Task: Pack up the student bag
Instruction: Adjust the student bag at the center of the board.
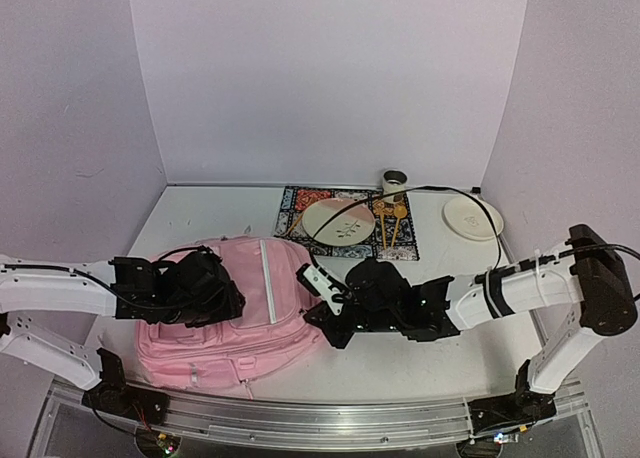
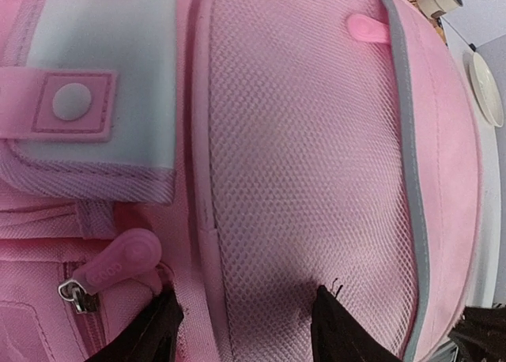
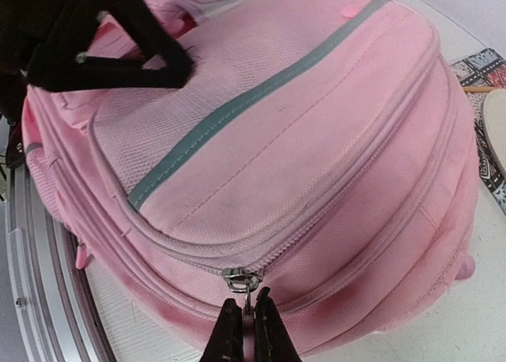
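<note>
The student bag, a large pink backpack, lies flat at the near left of the table. My left gripper stands open over its pink mesh panel, fingertips resting on the fabric with nothing between them. A pink zipper tab lies beside its left finger, below the white patch. My right gripper is at the bag's right edge, shut on the zipper pull hanging from the metal slider of the main zip. In the top view the left gripper and right gripper flank the bag.
Behind the bag lies a patterned mat carrying a white plate and wooden utensils. A cup stands at the back and a second white plate at the back right. A metal rail runs along the near edge.
</note>
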You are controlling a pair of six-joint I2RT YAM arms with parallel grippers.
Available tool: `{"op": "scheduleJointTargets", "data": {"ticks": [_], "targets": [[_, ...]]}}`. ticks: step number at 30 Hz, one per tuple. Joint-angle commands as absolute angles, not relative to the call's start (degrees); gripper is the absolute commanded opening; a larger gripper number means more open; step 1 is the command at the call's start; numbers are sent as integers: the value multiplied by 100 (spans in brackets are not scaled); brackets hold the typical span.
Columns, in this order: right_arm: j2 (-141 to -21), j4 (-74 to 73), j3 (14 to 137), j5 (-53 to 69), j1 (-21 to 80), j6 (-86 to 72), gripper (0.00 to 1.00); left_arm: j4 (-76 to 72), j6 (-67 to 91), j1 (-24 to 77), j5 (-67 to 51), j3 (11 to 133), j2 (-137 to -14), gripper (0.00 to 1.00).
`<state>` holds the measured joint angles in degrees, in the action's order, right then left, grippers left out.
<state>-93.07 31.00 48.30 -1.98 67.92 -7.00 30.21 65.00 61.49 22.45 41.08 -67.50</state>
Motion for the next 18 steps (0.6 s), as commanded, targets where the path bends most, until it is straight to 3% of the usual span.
{"op": "scheduleJointTargets", "data": {"ticks": [1, 9, 18], "targets": [[-9319, 2454, 5172, -87, 7338, -586, 0, 4074, 5636, 5212, 3104, 4075, -7091, 58], [-10473, 2630, 6441, -44, 8116, -774, 0, 3133, 4356, 4448, 2898, 4592, -7382, 57], [-11521, 2715, 7568, -549, 8130, -897, 0, 3255, 4677, 4386, 2721, 4718, -6566, 62]]}}
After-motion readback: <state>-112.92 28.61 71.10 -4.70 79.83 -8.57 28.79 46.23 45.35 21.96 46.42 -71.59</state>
